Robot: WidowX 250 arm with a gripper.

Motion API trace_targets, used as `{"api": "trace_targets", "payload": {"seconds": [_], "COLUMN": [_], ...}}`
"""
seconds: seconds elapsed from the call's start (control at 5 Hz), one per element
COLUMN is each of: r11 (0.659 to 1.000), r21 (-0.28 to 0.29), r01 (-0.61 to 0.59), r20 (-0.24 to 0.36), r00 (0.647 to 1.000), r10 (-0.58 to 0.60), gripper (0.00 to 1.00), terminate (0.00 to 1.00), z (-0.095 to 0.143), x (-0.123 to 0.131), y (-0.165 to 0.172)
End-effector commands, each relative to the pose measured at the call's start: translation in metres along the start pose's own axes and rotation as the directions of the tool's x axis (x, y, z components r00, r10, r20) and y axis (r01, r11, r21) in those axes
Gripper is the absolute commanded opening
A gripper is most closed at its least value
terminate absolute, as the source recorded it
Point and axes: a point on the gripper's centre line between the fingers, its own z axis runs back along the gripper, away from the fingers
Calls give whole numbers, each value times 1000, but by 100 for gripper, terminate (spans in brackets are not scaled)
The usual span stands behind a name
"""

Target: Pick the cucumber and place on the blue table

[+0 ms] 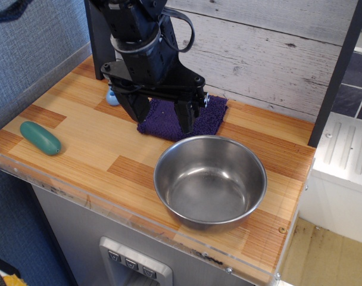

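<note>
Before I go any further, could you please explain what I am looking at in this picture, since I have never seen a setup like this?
This is one picture, taken from above and in front of a small wooden countertop. The black machine at the top is a robot arm; its lower end is the gripper, two fingers that pinch things. The fingers stand apart and hold nothing.

On the countertop lie four things. The cucumber, a small teal-green oblong toy, lies near the left edge, well away from the gripper. The dark purple knitted cloth below the gripper is what the task calls the blue table. A steel bowl stands empty at the front right, close to the cloth. A light-blue toy peeks out behind the gripper, mostly hidden.

The job is to put the cucumber on the cloth; it has not been picked up yet.
</note>
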Motion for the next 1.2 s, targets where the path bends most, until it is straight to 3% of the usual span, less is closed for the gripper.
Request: {"api": "trace_targets", "payload": {"seconds": [0.0,0.4,0.6,1.0], "r11": [1000,975,931,813], "r21": [0,47,85,181], "r01": [0,-217,-355,-554], "r20": [0,50,87,112], "r00": [1000,975,934,833], "r10": [0,215,348,542], "gripper": [100,100,100,100], "terminate": [0,0,0,0], "z": [0,8,9,-4], "x": [0,-1,-3,-11], "y": [0,18,37,115]}}
